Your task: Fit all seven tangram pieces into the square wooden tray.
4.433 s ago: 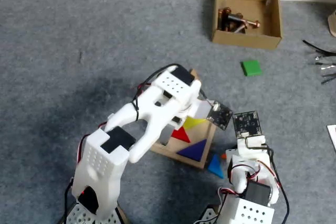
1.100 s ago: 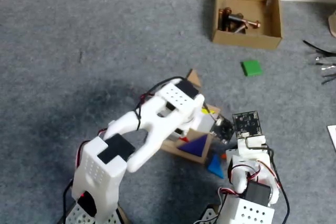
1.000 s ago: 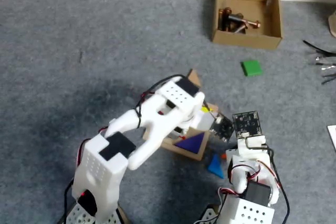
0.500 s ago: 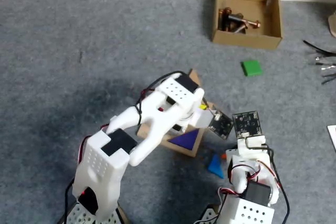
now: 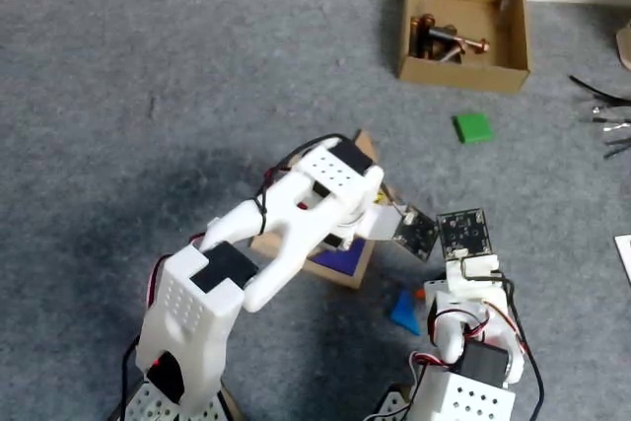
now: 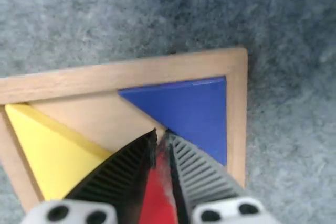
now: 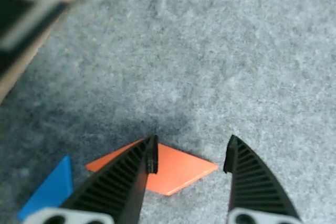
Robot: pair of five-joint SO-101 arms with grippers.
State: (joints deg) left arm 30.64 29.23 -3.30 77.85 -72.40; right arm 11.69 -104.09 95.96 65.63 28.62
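Observation:
The square wooden tray [image 5: 357, 273] lies under my left arm [image 5: 315, 194], with a dark blue triangle [image 5: 340, 260] showing in it. In the left wrist view the tray [image 6: 157, 69] holds that blue triangle [image 6: 194, 111] and a yellow triangle [image 6: 47, 150]. My left gripper [image 6: 160, 137] is shut, its tips down on a red triangle [image 6: 157, 200] that shows between the fingers. My right gripper [image 7: 190, 156] hangs open over an orange parallelogram [image 7: 170, 169] on the carpet. A light blue triangle [image 5: 402, 311] [image 7: 47, 192] lies beside it. A green square [image 5: 471, 127] sits far off.
A cardboard box [image 5: 461, 56] with metal parts stands at the back right. Black cables [image 5: 601, 110] lie at the right edge. The right arm's base [image 5: 463, 391] is at the front right. Grey carpet stretches open to the left and back.
The tray has slid left and turned under the left gripper, away from the light blue triangle. The red and yellow pieces are now covered by the left arm. The right arm has kept still.

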